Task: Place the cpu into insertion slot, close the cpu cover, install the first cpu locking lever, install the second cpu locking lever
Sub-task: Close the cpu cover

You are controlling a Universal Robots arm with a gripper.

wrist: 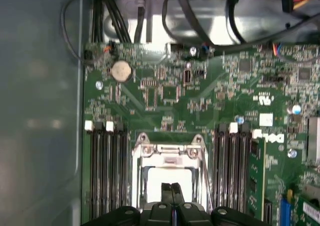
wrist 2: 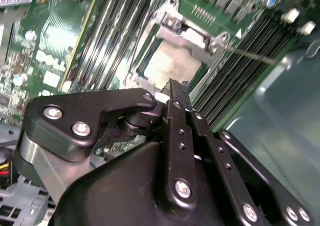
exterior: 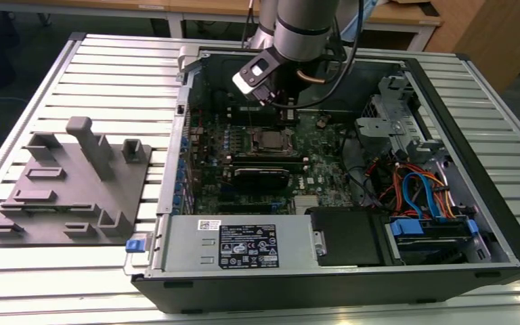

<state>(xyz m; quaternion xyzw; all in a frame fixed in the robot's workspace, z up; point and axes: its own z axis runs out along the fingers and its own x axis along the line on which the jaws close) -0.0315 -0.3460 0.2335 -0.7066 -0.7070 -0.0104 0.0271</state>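
Arm: the arm [exterior: 303,27] reaches down into the open case [exterior: 500,203], over the far half of the board.
Fingers: here's the gripper [wrist: 171,187], and its fingers [wrist: 166,190] are pressed together with nothing showing between them.
Finger position: in both wrist views the tips hang right over the cpu. I can't tell whether they touch it.
Cpu: the cpu [wrist: 159,177] lies flat in the slot [exterior: 254,141], and its pale top shows through the cover's window.
Cover: the cover [wrist: 170,149] is a silver frame lying around the cpu, with screws at its corners.
Lever: in the second wrist view a thin lever [wrist 2: 252,54] runs out from the socket's corner, across the memory slots. Latched or free, I can't tell.
Memory slots: long dark memory slots [wrist: 105,171] flank the socket on both sides.
Board: a round battery [wrist: 121,71] sits beyond the socket, close to the cables.
Card: a long black card [exterior: 260,177] lies across the board, near the socket.
Desk: the case sits on a slatted desk [exterior: 61,284], and a grey fixture plate [exterior: 70,196] lies beside it on the exterior view's left.
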